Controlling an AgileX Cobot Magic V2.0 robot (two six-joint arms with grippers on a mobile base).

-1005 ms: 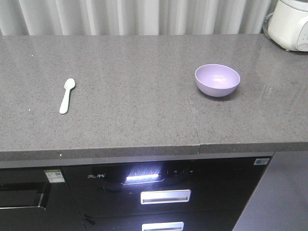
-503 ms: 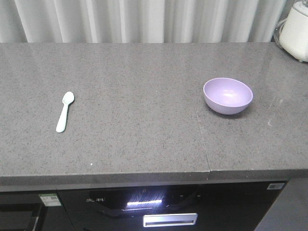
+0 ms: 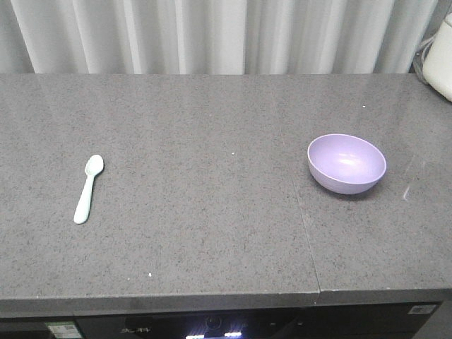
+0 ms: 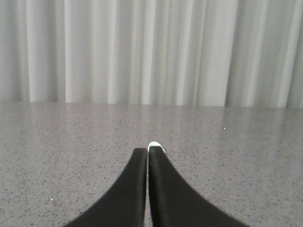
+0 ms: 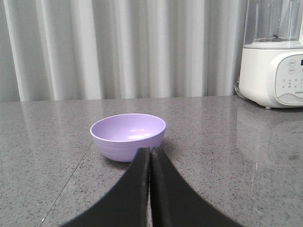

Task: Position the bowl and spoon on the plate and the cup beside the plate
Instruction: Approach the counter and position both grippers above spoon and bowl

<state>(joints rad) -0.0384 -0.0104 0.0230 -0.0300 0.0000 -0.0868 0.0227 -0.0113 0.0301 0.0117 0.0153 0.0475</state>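
Since the earlier frames the front view had shifted, so that the bowl and spoon sat lower in the picture, the drawers under the counter edge had dropped almost out of sight, and the white appliance had slid to the far right border; the two things themselves lay where they had been on the stone. The grey speckled desk (image 3: 198,233) filled most of the front view, with a thin seam (image 3: 305,233) running front to back just left of the bowl. A pale pleated curtain (image 3: 212,35) hung behind it along the whole back edge. The appliance (image 5: 274,71) stood at the back right corner, well apart from the bowl, as the right wrist view showed. The lavender bowl (image 3: 347,164) stood upright on the right half of the desk, and nothing was inside it. The right claw (image 5: 150,151) was pressed fully closed with nothing between its fingers, pointing at the bowl from well short of it. The left claw (image 4: 148,152) was likewise closed tight and held nothing. The mint spoon (image 3: 88,188) lay flat on the left half, well apart from the bowl, scoop toward the curtain; only one pale end of it showed past the left fingertips.
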